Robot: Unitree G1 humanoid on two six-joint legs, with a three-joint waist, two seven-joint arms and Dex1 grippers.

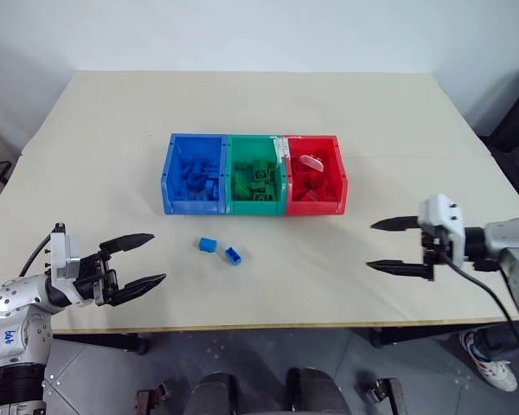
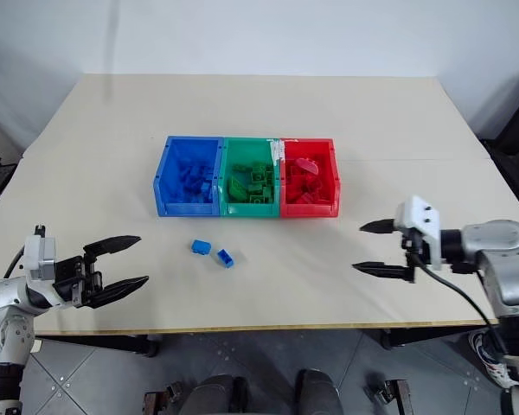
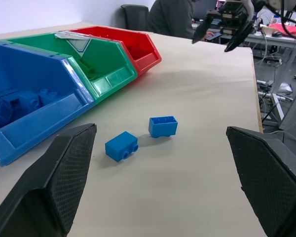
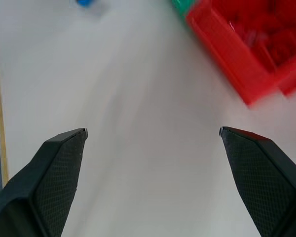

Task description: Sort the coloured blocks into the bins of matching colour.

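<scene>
Two small blue blocks lie loose on the table in front of the bins, one (image 1: 208,245) to the left of the other (image 1: 233,255). The blue bin (image 1: 193,173), green bin (image 1: 256,175) and red bin (image 1: 314,174) stand joined in a row, each holding several blocks of its own colour. My left gripper (image 1: 143,258) hovers open at the table's front left, pointing toward the two blue blocks, nothing between its fingers. Over the front right of the table my right gripper (image 1: 382,245) is open and empty, pointing left, well clear of the red bin.
The beige table (image 1: 259,104) has wide free surface behind and beside the bins. In the left wrist view a person (image 3: 172,17) sits beyond the far table edge near cluttered desks. A white label (image 1: 281,149) lies across the green and red bins' rim.
</scene>
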